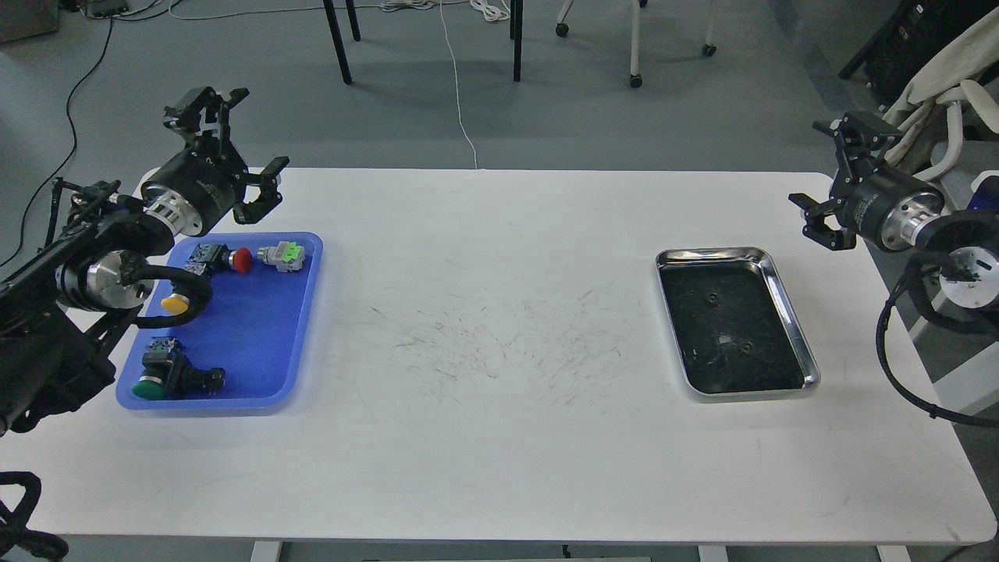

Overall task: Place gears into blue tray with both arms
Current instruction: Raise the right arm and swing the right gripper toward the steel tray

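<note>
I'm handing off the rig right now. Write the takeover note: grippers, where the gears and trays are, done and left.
Left gripper: open, empty, raised over the blue tray's far edge.
Right gripper: open, empty, beyond the steel tray.
Gears: two small ones visible in the steel tray.
Blue tray: holds only push-button switches; no gear visible in it.
Done: apparently nothing.
Left: move both gears to the blue tray.
</note>
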